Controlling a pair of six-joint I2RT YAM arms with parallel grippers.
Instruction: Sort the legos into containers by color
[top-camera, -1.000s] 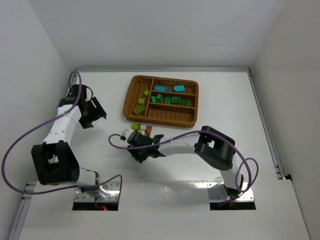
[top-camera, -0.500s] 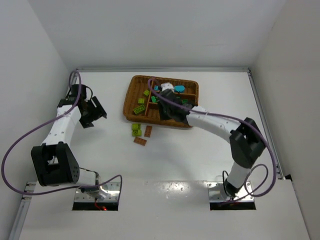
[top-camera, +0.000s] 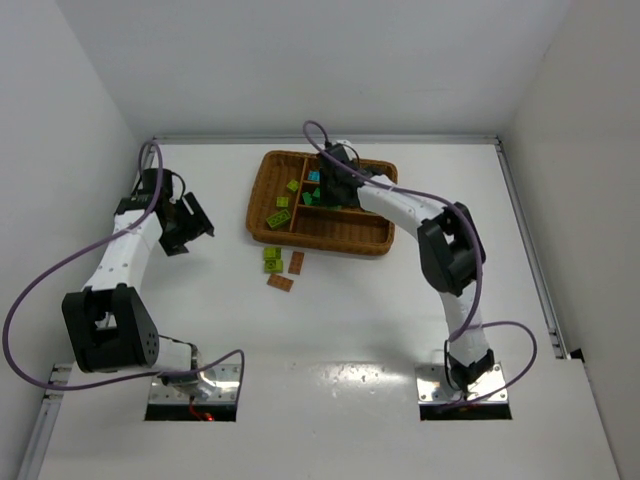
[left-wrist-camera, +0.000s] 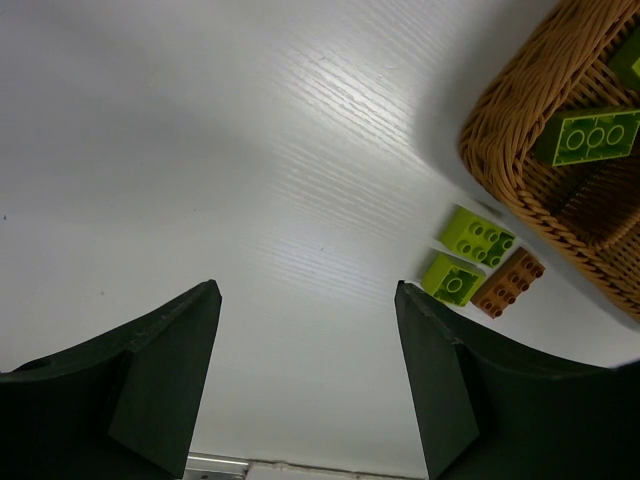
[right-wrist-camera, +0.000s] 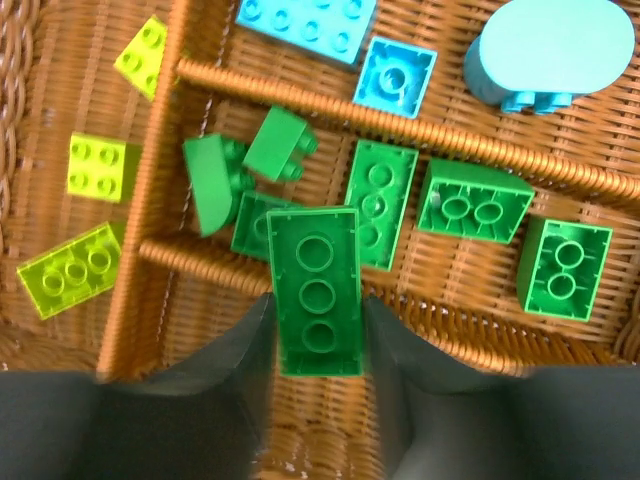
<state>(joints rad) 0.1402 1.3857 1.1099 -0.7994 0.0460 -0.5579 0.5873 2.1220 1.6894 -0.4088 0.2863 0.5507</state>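
Observation:
My right gripper is opening around a dark green lego above the wicker tray near its middle narrow section. Several dark green legos lie in that section, cyan ones in the section beyond, and yellow-green ones in the tall section. From above, the right gripper hangs over the tray. My left gripper is open over bare table to the tray's left, its jaws holding nothing.
On the table just in front of the tray lie two yellow-green legos and two brown-orange ones. The left wrist view shows the yellow-green pair and one brown-orange lego beside the tray's corner. White walls enclose the table.
My right arm swung from the table near the loose legos up over the tray, carrying the dark green lego. The left arm has not moved.

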